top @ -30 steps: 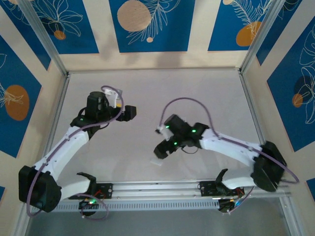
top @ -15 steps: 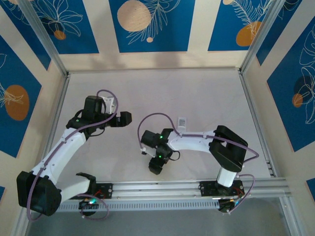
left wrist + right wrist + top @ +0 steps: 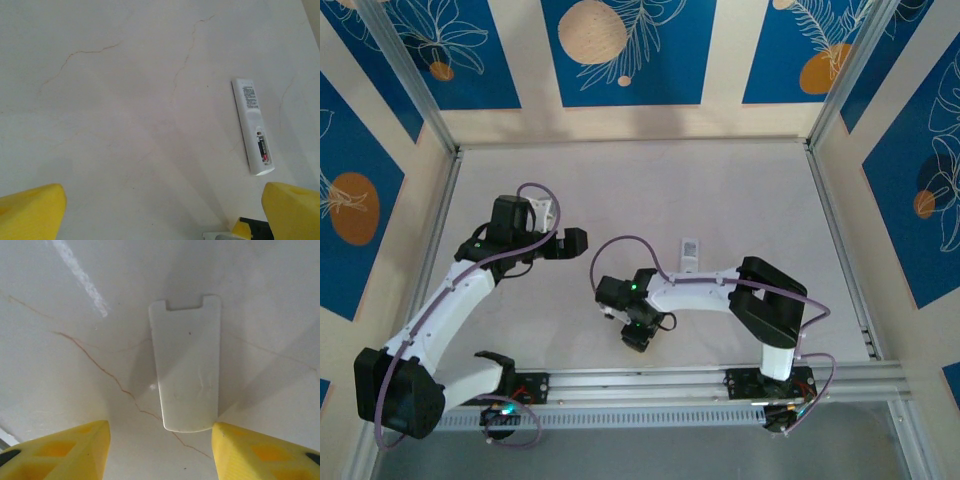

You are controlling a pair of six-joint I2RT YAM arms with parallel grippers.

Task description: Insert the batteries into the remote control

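The white remote control (image 3: 253,126) lies face down on the table, also seen from above (image 3: 690,250). Its battery bay is uncovered, and a dark battery with a copper-red part (image 3: 261,149) sits inside. The white battery cover (image 3: 186,365) lies flat on the table. My right gripper (image 3: 160,432) (image 3: 636,338) hangs low over the cover's rounded near end, open. Its right finger (image 3: 260,452) is at the cover's corner, and a gap stays on the left side. My left gripper (image 3: 164,192) (image 3: 575,240) is wide open over bare table, left of the remote.
The pale marble-patterned tabletop (image 3: 650,180) is fenced by metal frame rails (image 3: 835,240) at the back and sides. The arms' mounting rail (image 3: 640,385) runs along the near edge, close behind my right gripper.
My right arm folded in and its gripper came down towards the near edge over the cover, jaws narrowing. The left gripper drew back a little to the left.
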